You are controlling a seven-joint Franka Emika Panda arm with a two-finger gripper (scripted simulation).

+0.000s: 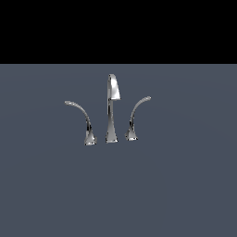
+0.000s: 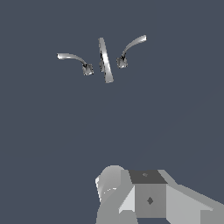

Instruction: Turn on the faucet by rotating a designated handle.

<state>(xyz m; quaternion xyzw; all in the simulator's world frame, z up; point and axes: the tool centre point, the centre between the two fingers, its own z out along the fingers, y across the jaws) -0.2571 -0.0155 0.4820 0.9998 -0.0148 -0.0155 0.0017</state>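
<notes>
The faucet (image 1: 111,109) stands alone on the flat grey floor (image 1: 185,194), a small chrome set of three pieces in a row. In the middle rises the spout (image 1: 112,106), tall and tapering with a broad flat head. On the exterior view's left is the handle (image 1: 82,118), a thin lever on a small flared base that arches over until its tip runs nearly level. On the exterior view's right is the other lever (image 1: 135,115), steeper, its tip slanting upward.

The arm does not show in the exterior view. In the wrist view the faucet sits well away, with part of the gripper (image 2: 151,197) in the foreground, apart from everything. Its fingertips are out of sight, so I cannot tell whether it is spread or closed.

I judge the handle stiff and hard, polished metal that will slip under a loose contact. It is fixed at its base and should only swing about that base, so there is nothing to lift. The best spot looks to be out along the level stretch near the tip, where a sideways push gives the most leverage. The lever is slender, so the contact must be well centred or it will slide off. The spout stands close by, so the approach should come from the outer side.
</notes>
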